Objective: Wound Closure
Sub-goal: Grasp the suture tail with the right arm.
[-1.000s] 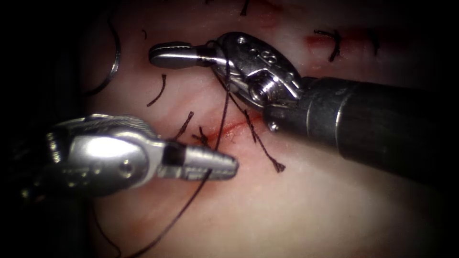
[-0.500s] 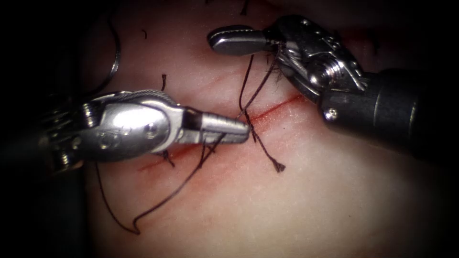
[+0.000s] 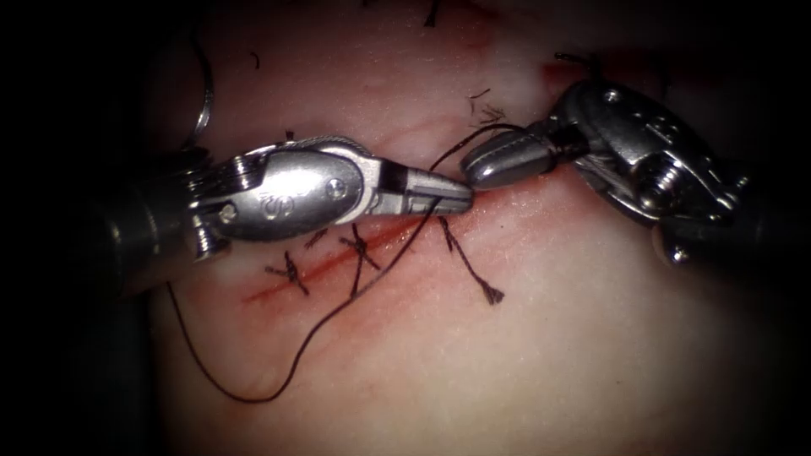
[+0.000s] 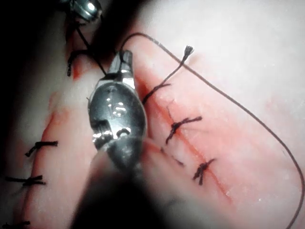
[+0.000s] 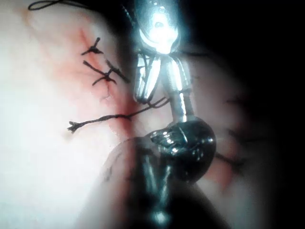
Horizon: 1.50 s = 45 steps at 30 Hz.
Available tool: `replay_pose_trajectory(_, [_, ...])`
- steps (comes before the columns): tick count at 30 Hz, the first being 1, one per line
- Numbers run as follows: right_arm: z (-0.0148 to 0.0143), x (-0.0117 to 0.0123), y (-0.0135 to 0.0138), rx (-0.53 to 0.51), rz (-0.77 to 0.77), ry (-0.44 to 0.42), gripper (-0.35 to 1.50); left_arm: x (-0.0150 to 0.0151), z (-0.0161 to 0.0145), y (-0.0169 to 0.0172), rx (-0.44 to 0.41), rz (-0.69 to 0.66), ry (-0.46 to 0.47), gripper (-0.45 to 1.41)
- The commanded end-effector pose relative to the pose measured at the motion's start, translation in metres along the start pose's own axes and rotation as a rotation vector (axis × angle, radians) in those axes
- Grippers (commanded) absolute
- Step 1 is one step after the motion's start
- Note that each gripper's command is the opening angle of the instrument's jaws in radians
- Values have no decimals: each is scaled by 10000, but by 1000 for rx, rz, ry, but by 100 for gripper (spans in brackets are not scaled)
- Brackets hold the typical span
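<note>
The left tool (image 3: 460,196) reaches in over the red cut (image 3: 279,285) in the tissue (image 3: 541,371), its jaws shut on the dark thread (image 3: 325,325) close to their tip. From there the long strand sags down and left in a wide loop. A short arc of thread (image 3: 460,143) rises from those jaws to the base of the right tool's jaws. The right tool (image 3: 471,171) is shut and almost touches the left tip. A frayed short end (image 3: 492,295) lies right of the cut. The curved needle (image 3: 204,105) lies free on the tissue, far left. Left wrist view: jaws (image 4: 125,53), thread (image 4: 228,100).
Two tied stitches (image 3: 291,274) (image 3: 360,249) cross the cut under the left tool. More knots and cut ends sit at the far edge (image 3: 583,66). Red fluid lines the cut. A second row of stitches (image 4: 40,145) shows in the left wrist view.
The left tool has risen and moved right along the cut. The right tool swung from upper left to the right and down, so the tips now meet; the thread wound on it now shows as one short arc.
</note>
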Motion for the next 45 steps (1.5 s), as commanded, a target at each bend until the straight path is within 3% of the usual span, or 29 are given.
replay_pose_trajectory(1, [2,-8,4,29,-3,-45,-35,-5,6,-7,-3,-2,1,-35])
replay_pose_trajectory(8, [8,-16,-8,160,-18,-239,-35,-14,4,-2,-25,-10,9,-35])
replay_pose_trajectory(13, [19,-20,-12,294,55,-517,-35,-18,4,-1,-29,-11,9,-35])
replay_pose_trajectory(14, [23,-20,-13,269,94,-603,-8,-17,5,0,-28,-11,9,-35])
replay_pose_trajectory(15, [23,-20,-13,269,94,-603,-8,-17,5,0,-28,-11,9,-35])
replay_pose_trajectory(16, [25,-20,-14,247,119,-635,20,-16,5,0,-26,-11,7,-35])
replay_pose_trajectory(17, [28,-20,-15,233,146,-658,26,-15,6,1,-28,-12,5,-35])
replay_pose_trajectory(19, [31,-21,-17,213,201,-681,12,-13,7,3,-32,-13,1,-35])
replay_pose_trajectory(22, [38,-26,-17,178,243,-753,22,-8,9,8,-37,-14,-5,-35])
replay_pose_trajectory(23, [43,-29,-15,139,274,-822,31,-5,11,11,-38,-15,-4,-35])
replay_pose_trajectory(28, [47,-30,-8,80,304,-897,42,1,12,14,-45,-18,-12,-35])
replay_pose_trajectory(34, [43,-38,0,-80,393,-1032,88,8,10,14,-44,-24,-20,-35])
replay_pose_trajectory(38, [39,-45,2,-132,406,-1063,103,9,3,15,-39,-25,-22,-35])
replay_pose_trajectory(45, [37,-68,-3,-158,460,-1093,101,8,-7,16,-27,-24,-41,-35])
